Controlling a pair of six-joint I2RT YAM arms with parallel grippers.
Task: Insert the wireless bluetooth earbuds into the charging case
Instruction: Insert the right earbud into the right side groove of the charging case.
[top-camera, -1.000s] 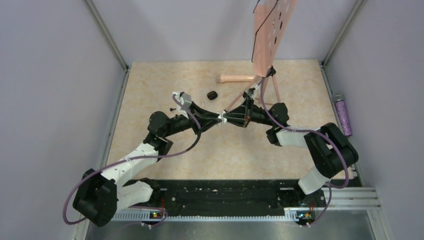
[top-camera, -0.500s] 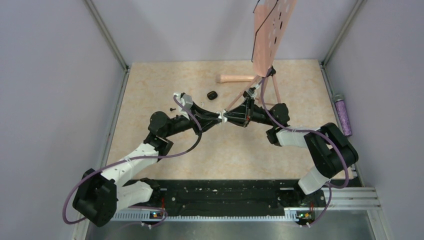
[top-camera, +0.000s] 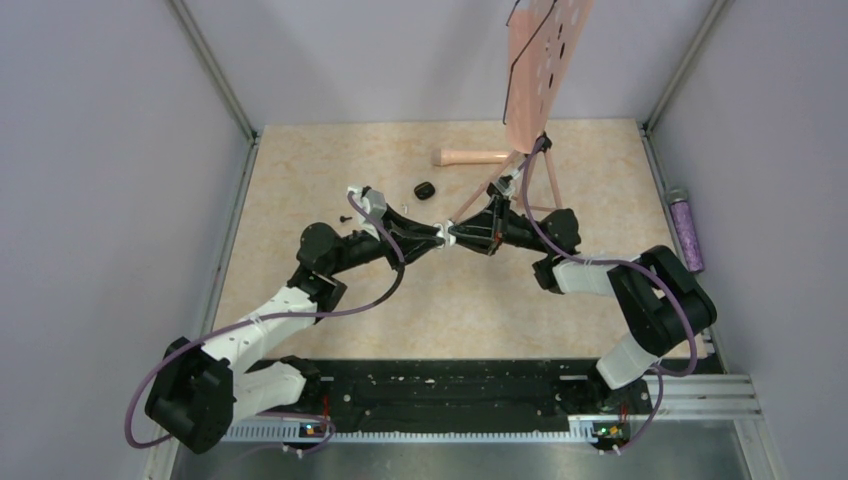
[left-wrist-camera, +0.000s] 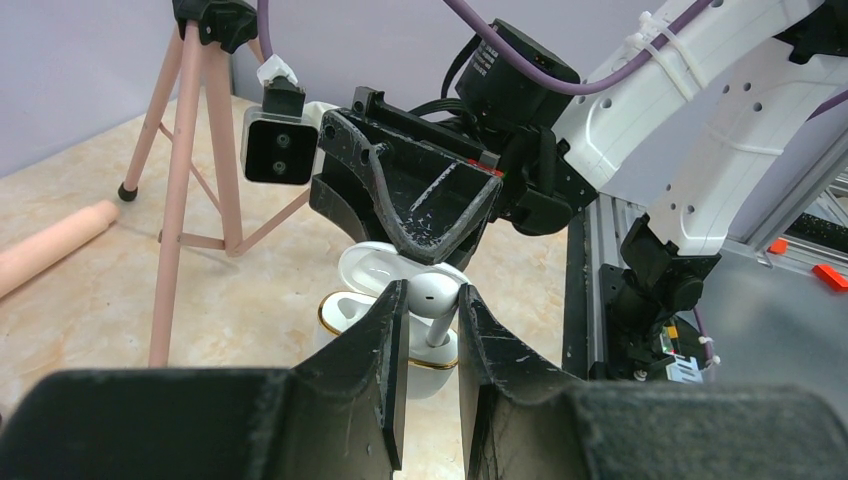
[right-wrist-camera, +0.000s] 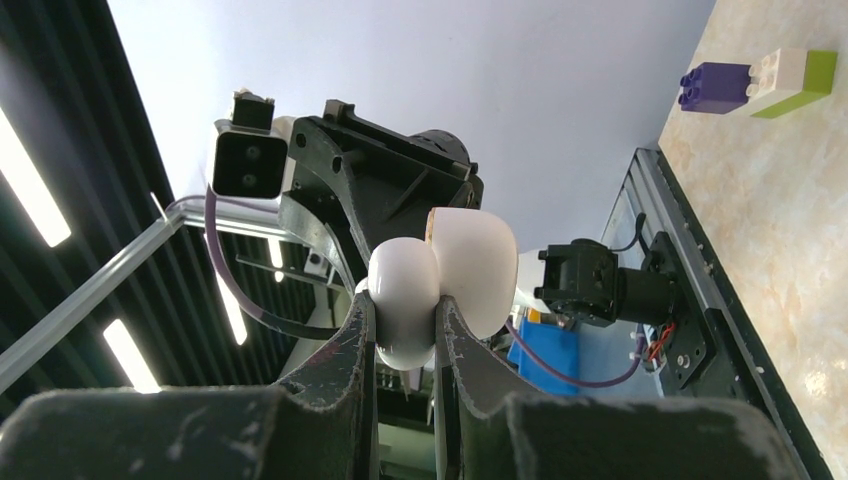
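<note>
**State.** The left tool (left-wrist-camera: 428, 310) is closed on a white earbud (left-wrist-camera: 434, 291). Its head sits between the pads and its stem points down toward the case (left-wrist-camera: 342, 314). The right tool (right-wrist-camera: 404, 320) is clamped on the open lid of the case. In the top view the two tools meet tip to tip above the middle of the desk (top-camera: 300, 160). The earbud is just above the gold-rimmed opening. Whether it touches the rim cannot be told, and what may be the second white earbud lies on the desk by the small black case.

**Handling, earbud.** Judged light, rigid and glossy.
- Expect it to slip or rotate between hard pads.
- Grip across the head or upper stem.
- Leave the lower stem free, since that end must enter the socket.
- Use moderate force: too much may squirt the rounded shell out sideways.

**Handling, case.** Judged light and stiff, with a smooth rounded shell.
- Hold it by the open lid.
- Keep the pads off the hinge, which is the weak point.
- The curved shell gives little contact area, so downward pressure from the earbud may tilt it in the grip.

**Insertion.** Line the stem up with its socket before any release. Misalignment would catch on the rim.
</note>
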